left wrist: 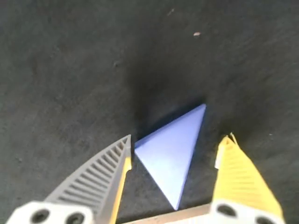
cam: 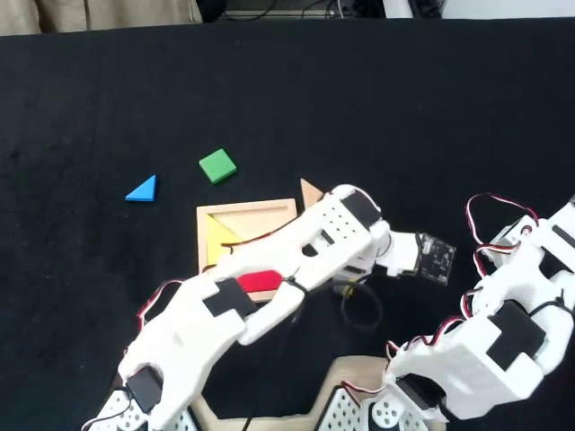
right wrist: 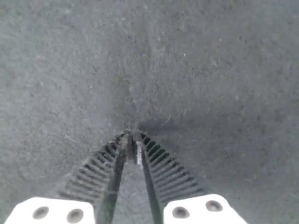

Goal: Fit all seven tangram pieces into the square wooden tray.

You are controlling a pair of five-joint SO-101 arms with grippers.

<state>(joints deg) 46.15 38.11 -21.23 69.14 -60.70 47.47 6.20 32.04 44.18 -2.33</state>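
Because the pale blue triangle (left wrist: 170, 158) looks stiff, light and smooth, lying flat just beside the tray (cam: 247, 206), I judge a pinch across its edges best; my left gripper (left wrist: 177, 140) straddles it wide open, holding nothing. Within the tray lie a yellow triangle (cam: 218, 235) and a red piece (cam: 260, 280).
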